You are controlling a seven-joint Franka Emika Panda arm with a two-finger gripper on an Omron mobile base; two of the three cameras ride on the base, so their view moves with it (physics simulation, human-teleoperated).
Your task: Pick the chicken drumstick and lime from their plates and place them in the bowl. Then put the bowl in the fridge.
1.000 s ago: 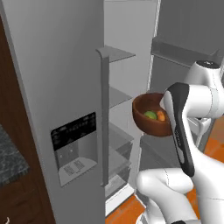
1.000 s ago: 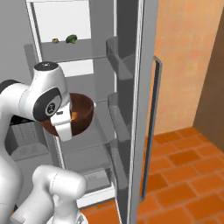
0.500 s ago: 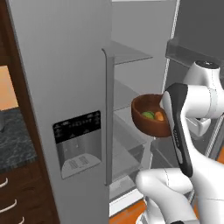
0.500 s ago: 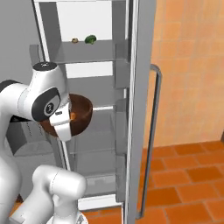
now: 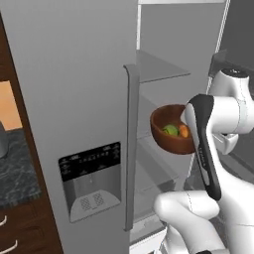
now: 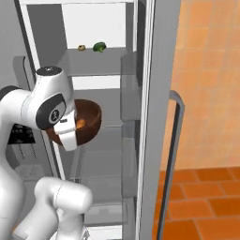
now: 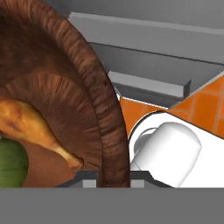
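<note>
My gripper (image 7: 114,179) is shut on the rim of the reddish-brown bowl (image 7: 100,100) and holds it in the air in front of the open fridge (image 5: 74,99). In the hand view the orange-brown chicken drumstick (image 7: 30,124) and the green lime (image 7: 9,164) lie inside the bowl. The bowl (image 5: 166,130) hangs level with a middle shelf, with the lime (image 5: 170,130) and drumstick (image 5: 183,131) side by side in it. From the right the bowl (image 6: 89,119) sits just before the fridge (image 6: 93,63) shelves, beside my white hand. The plates are out of view.
A broccoli (image 6: 99,46) and a small brownish item (image 6: 81,48) rest on an upper fridge shelf. The open right door (image 6: 157,117) carries bins. A dark dispenser panel (image 5: 90,159) is on the left door. A dark counter (image 5: 15,168) lies far left.
The whole picture has shifted in both base views, so the base has moved relative to the fridge. The bowl stays in my shut gripper with both foods inside.
</note>
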